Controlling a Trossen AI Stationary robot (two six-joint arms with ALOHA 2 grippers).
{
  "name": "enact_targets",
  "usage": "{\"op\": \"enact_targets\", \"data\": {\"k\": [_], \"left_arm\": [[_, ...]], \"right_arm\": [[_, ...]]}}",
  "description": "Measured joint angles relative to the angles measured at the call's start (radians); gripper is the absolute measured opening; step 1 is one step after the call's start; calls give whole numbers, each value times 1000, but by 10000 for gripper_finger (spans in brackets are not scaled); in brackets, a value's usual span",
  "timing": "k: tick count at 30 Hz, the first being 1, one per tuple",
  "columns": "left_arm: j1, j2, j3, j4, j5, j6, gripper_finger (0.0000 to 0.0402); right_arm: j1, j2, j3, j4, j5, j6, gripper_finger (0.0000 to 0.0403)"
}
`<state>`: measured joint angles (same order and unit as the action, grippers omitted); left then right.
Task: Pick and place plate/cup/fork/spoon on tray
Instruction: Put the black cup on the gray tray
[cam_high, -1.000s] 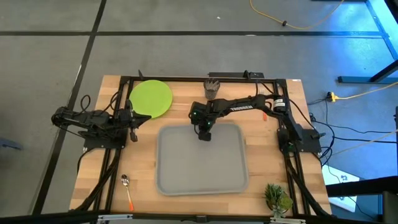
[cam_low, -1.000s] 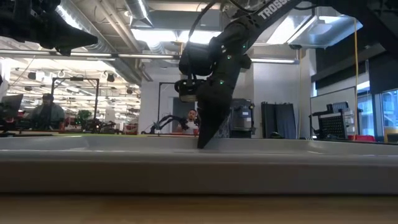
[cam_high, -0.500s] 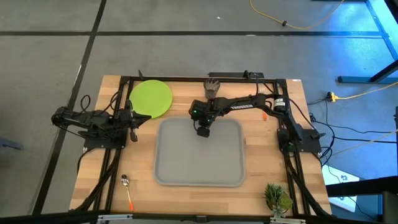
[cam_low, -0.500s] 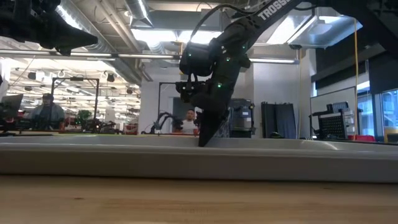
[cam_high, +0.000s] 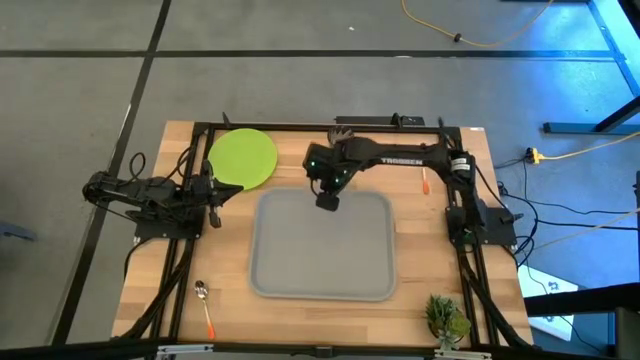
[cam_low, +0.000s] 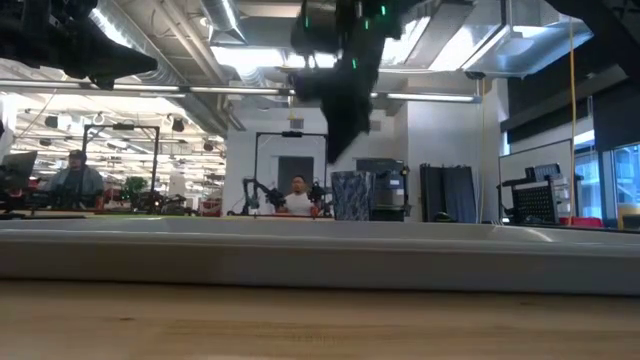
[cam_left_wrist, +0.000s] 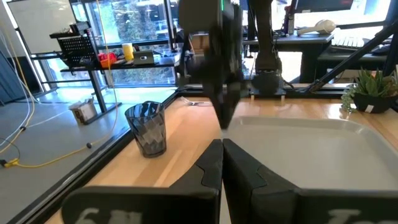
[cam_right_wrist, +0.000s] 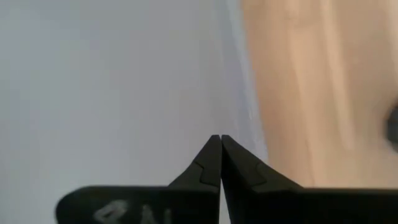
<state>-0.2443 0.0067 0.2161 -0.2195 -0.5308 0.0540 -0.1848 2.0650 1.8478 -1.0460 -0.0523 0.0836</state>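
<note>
The light grey tray (cam_high: 320, 245) lies in the middle of the table. My right gripper (cam_high: 327, 200) is shut and empty, raised above the tray's far edge (cam_right_wrist: 124, 93); it also shows in the low view (cam_low: 335, 150). The lime-green plate (cam_high: 243, 157) lies flat at the far left. The dark grey cup (cam_left_wrist: 147, 127) stands upright behind the tray, partly hidden by my right arm in the high view (cam_high: 342, 133). The fork (cam_high: 424, 181) lies beside the tray's far right corner. The spoon (cam_high: 205, 308) lies near the front left. My left gripper (cam_high: 213, 195) waits shut at the left.
A small green plant (cam_high: 446, 318) stands at the front right corner. The black frame rails (cam_high: 190, 250) run along the table's left, right and far sides. Bare wood shows left of the tray and along the near edge.
My right gripper, tips down on the tray, has gone toward the far edge, and the whole tray has slid that way with it. The gripper has then risen clear of the tray, still shut.
</note>
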Motion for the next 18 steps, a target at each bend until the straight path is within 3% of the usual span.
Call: {"op": "enact_targets", "data": {"k": [9,18], "left_arm": [[0,0,0,4,0,-1,0],[0,0,3,-19,-118,-101,0]], "right_arm": [[-40,-2,253,-176,42,18,64],[-124,-2,284,-217,46,-2,137]]}}
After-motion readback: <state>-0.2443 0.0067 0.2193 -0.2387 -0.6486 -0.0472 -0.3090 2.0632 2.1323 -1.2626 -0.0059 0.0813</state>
